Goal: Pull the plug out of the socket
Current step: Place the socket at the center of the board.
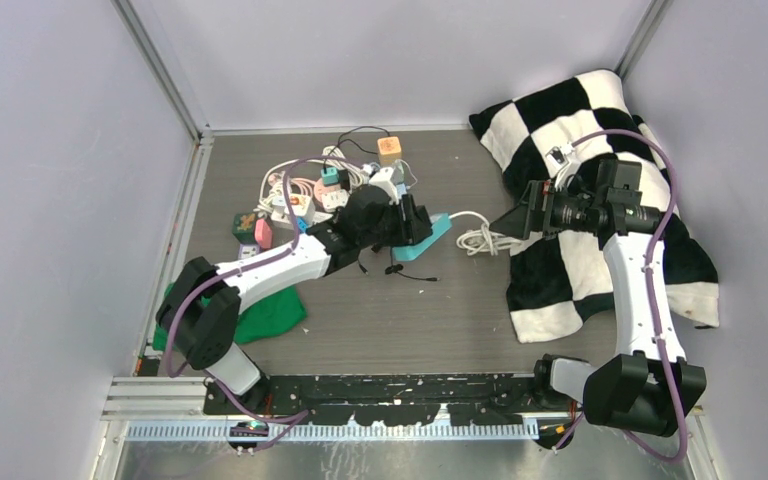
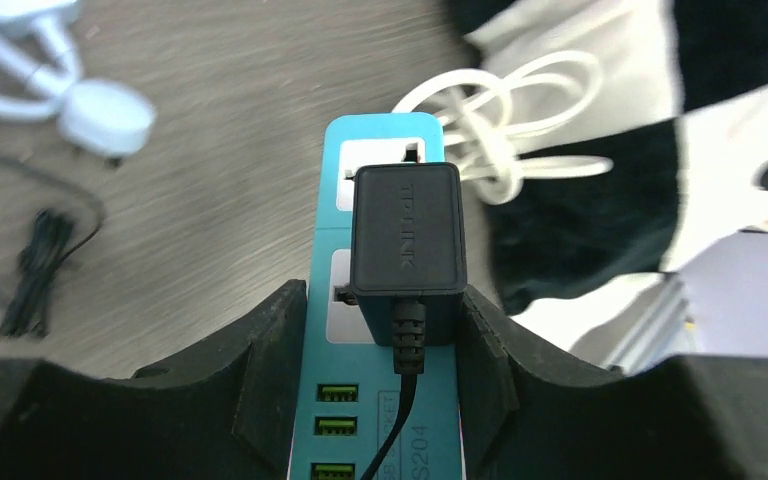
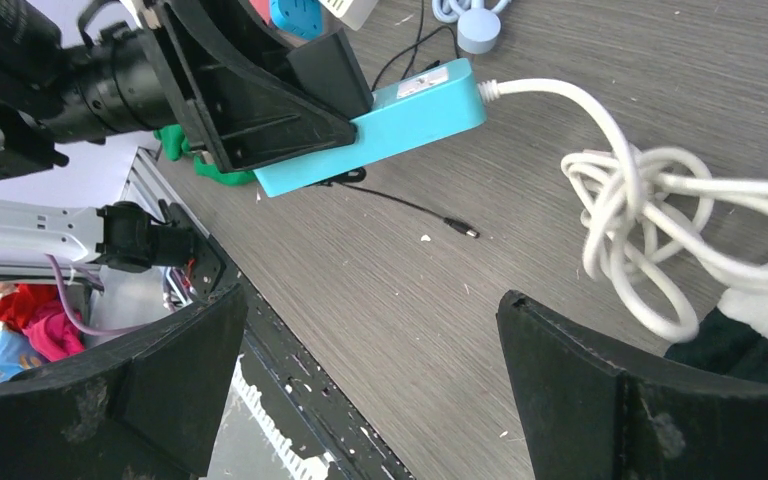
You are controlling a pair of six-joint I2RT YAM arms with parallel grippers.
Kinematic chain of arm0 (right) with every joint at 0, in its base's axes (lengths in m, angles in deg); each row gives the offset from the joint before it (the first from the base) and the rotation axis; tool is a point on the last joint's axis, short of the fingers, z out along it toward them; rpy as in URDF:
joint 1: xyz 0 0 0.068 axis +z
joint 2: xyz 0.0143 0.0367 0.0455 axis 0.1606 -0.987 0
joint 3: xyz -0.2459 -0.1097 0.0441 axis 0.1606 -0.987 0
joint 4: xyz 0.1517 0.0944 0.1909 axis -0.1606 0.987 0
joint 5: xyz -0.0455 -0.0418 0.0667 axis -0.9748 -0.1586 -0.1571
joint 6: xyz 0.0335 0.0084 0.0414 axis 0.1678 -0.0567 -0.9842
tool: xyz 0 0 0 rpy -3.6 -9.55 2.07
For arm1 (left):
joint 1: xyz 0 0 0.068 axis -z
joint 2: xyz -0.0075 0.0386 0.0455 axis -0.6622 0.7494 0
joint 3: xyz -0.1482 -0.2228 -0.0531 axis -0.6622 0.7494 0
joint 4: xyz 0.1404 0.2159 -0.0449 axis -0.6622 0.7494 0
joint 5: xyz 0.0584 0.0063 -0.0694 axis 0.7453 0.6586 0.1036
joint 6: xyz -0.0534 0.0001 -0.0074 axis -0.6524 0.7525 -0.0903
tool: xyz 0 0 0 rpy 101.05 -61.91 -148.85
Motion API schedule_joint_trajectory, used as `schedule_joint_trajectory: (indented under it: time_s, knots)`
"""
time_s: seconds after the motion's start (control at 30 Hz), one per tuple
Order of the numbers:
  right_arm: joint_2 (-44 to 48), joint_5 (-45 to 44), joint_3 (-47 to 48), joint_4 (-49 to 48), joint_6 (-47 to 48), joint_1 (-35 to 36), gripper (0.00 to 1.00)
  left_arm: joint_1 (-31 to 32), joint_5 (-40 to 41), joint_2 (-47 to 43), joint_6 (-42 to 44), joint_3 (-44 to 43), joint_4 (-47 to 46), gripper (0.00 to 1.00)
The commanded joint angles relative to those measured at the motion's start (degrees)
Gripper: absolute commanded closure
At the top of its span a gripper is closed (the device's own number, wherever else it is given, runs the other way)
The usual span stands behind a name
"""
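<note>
A teal power strip [image 2: 332, 200] carries a black TP-LINK plug [image 2: 407, 235], seated in a white socket with its cord running back toward the camera. My left gripper [image 2: 385, 295] is shut on the strip, one finger against each long side. In the right wrist view the strip [image 3: 390, 130] hangs tilted above the table in the left gripper [image 3: 260, 90]. From above, the strip [image 1: 430, 238] pokes out past that gripper [image 1: 410, 222], and the plug is hidden. My right gripper [image 3: 372, 298] is open and holds nothing, to the right of the strip [image 1: 515, 222].
The strip's white cord [image 1: 480, 238] lies coiled between both grippers. A black-and-white checkered cloth [image 1: 600, 200] covers the right side. A pile of adapters and cables [image 1: 320, 190] sits at the back left, a green cloth [image 1: 265, 315] at the front left. A thin black lead [image 3: 455, 228] lies loose.
</note>
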Motion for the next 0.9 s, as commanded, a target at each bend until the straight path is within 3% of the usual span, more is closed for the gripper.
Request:
schedule_joint_trajectory:
  time_s: [0.0, 0.37, 0.8, 0.87]
  knots:
    - [1.3, -0.3, -1.1, -2.9, -0.9, -0.4, 0.0, 0.4, 11.4, -5.5, -0.4, 3.7, 0.9, 1.0]
    - [1.3, -1.0, -4.5, -4.6, -0.6, -0.4, 0.0, 6.8, 18.3, -3.5, 8.3, 11.2, -0.3, 1.0]
    - [1.1, -1.4, -5.9, -5.0, 0.1, -0.3, 0.0, 7.1, 15.1, 10.0, 16.6, 4.2, -3.6, 1.0]
    - [1.0, -1.5, -6.1, -4.9, 0.2, -0.3, 0.0, 7.2, 14.9, 11.8, 16.9, 3.3, -3.2, 0.95]
